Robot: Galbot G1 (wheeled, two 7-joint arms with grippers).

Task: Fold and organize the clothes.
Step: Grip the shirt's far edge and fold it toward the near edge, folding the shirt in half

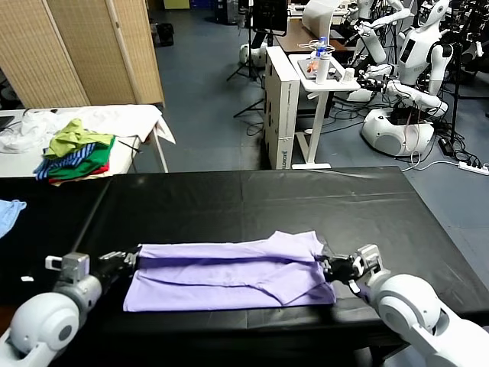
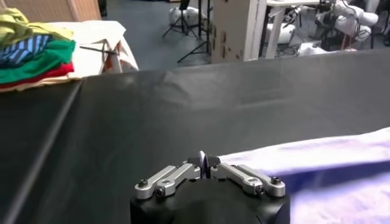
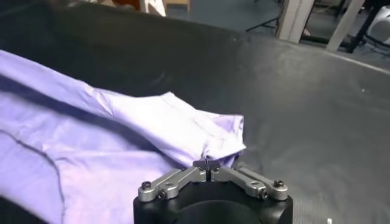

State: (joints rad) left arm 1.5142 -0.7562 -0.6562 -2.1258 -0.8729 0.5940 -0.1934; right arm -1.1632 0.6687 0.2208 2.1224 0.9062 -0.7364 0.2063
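Lavender fabric lies across the near part of the black counter [image 1: 252,195]: one T-shirt [image 1: 229,275], folded lengthwise into a long band, with one sleeve [image 3: 177,125] doubled over at its right end. Two grippers work it, one at each end. The left gripper [image 2: 204,165] is closed on the T-shirt's left edge, a sliver of cloth pinched between its fingers. The right gripper [image 3: 208,164] is closed on the cloth at the folded sleeve's edge. One clothes pile [image 1: 76,153] of green, yellow and striped pieces sits on one white table [image 1: 141,118] beyond the counter's far left corner. One light blue cloth [image 1: 9,212] lies at the counter's left edge.
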